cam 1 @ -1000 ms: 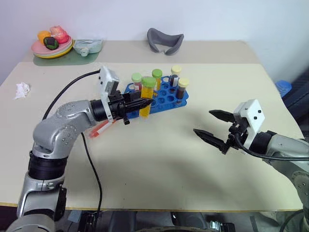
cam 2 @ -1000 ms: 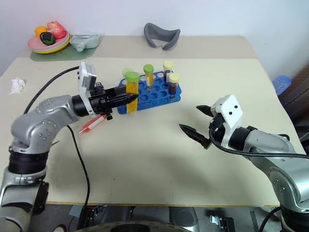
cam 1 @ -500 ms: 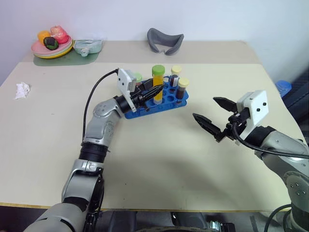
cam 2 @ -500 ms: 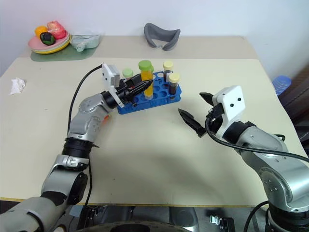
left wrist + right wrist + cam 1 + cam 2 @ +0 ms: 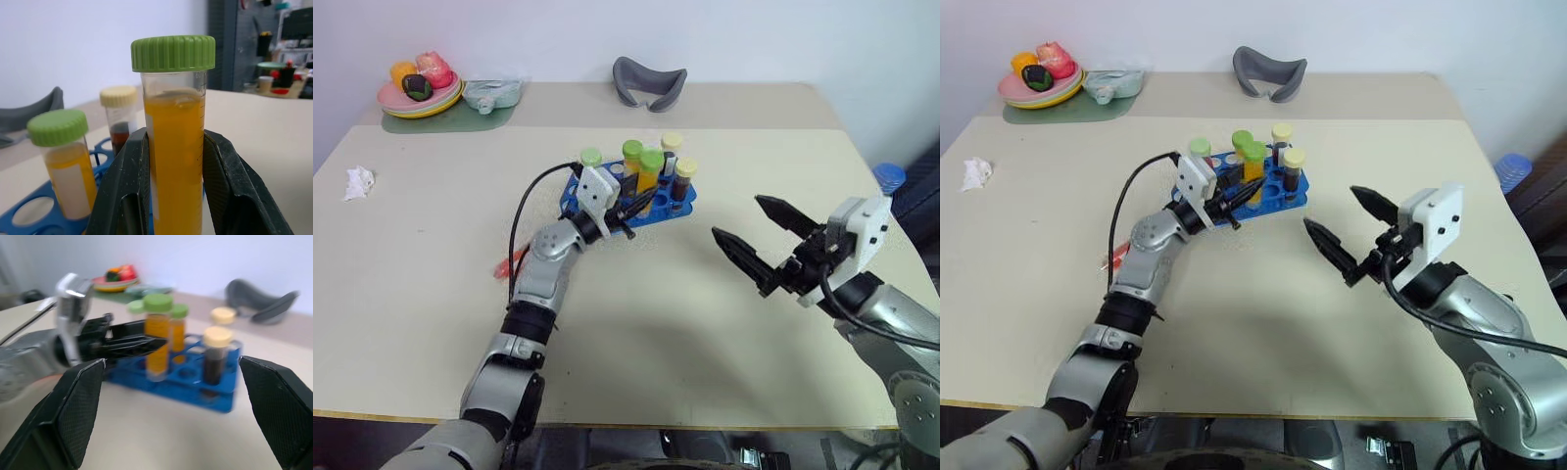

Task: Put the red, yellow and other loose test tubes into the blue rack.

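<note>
The left pincer (image 5: pixel 628 208) is pinching the upright yellow tube (image 5: pixel 649 177) over the blue rack (image 5: pixel 677 202), needing alignment with a free hole before lowering; the right pincer (image 5: pixel 752 238), spread, is waiting beside the rack.

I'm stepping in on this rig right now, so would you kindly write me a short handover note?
Left end effector: shut on the yellow test tube with a green cap, holding it upright over the blue rack; it is not yet released.
Right end effector: open, holding nothing, off to the right of the rack above the table.
Done: four other capped tubes stand in the rack, including two dark ones with pale yellow caps.
Left: seat and release the yellow tube, then fetch the red tube lying on the table beside the left arm.
</note>
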`<state>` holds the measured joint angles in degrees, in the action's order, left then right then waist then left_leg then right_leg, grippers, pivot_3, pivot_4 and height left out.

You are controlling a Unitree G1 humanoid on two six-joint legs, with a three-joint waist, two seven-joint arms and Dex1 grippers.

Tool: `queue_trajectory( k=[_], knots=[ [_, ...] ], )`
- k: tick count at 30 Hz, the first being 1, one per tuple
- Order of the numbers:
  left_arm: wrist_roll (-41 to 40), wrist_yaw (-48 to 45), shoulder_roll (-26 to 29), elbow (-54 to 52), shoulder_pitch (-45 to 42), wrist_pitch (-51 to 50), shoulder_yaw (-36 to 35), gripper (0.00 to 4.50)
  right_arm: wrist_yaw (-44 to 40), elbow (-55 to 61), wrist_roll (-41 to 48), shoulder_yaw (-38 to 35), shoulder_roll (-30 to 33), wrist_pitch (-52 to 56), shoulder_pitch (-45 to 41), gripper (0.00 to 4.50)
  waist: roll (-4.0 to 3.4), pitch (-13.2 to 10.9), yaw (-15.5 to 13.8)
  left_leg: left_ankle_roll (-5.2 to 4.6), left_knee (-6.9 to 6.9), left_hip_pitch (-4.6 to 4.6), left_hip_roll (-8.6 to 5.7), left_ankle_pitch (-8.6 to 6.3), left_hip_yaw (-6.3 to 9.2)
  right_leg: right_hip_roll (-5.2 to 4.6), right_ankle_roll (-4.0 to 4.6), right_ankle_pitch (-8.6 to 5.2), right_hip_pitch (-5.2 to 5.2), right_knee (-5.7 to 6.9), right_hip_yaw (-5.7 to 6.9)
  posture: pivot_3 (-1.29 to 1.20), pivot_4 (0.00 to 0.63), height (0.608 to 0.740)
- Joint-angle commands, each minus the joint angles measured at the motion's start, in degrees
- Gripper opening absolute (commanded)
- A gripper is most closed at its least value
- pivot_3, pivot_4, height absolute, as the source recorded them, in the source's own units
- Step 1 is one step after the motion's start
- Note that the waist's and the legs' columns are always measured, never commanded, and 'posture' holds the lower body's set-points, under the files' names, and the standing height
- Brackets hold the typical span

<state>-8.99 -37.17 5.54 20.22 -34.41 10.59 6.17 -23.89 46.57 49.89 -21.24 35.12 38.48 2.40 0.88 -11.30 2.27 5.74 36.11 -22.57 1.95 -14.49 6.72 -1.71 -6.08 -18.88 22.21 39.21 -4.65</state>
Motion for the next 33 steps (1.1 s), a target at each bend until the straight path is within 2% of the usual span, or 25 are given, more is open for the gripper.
queue_trajectory(
  k=[1, 8, 20, 27, 33],
  knots=[
    [3.0, 2.85, -1.29, -4.5, 1.6, 1.75, 2.17, 1.17, -0.72, 2.72, 5.33, -4.03, 2.34, -0.25, 0.44, 4.5, -0.01, 0.0, 0.11, 0.0, 0.0, 0.03, 0.0, 0.0, 0.0, 0.0, 0.0, 0.0, -0.03, 0.0, 0.0, 0.0, 0.15, 0.74],
    [5.02, 9.5, -4.86, -6.42, 2.56, 1.18, 2.39, 1.17, -0.25, 2.36, 9.71, -7.4, 6.96, 0.49, 3.2, 4.5, 0.0, 0.01, 0.08, -0.01, 0.0, 0.13, 0.0, -0.01, 0.0, 0.01, 0.0, 0.0, -0.13, -0.01, -0.01, 0.0, 0.15, 0.74],
    [7.92, 16.36, -4.84, 3.96, -4.93, 6.24, 0.59, 1.17, 1.36, 3.11, 9.83, -8.47, 8.04, -0.83, 5.59, 4.5, 0.0, 0.0, -0.1, -0.02, -0.02, 0.12, -0.01, -0.01, 0.0, 0.02, -0.01, 0.0, -0.14, -0.06, 0.0, 0.0, 0.15, 0.74],
    [9.31, 18.31, -5.28, 9.5, -6.48, 7.71, 1.02, 1.17, 2.04, 3.68, 9.94, -8.95, 7.96, -1.87, 7.07, 4.5, 0.01, 0.0, -0.07, -0.02, -0.03, 0.12, -0.01, -0.01, 0.0, 0.02, -0.01, 0.0, -0.13, -0.06, 0.0, 0.0, 0.15, 0.74],
    [8.75, 16.6, -5.3, 8.67, -5.34, 7.42, 1.82, 1.17, 2.97, 4.11, 10.23, -8.64, 7.97, -2.11, 7.24, 4.5, 0.01, 0.0, -0.1, -0.01, -0.03, 0.12, -0.01, -0.01, 0.0, 0.02, -0.01, 0.0, -0.14, -0.06, 0.0, 0.0, 0.15, 0.74]
  ],
)
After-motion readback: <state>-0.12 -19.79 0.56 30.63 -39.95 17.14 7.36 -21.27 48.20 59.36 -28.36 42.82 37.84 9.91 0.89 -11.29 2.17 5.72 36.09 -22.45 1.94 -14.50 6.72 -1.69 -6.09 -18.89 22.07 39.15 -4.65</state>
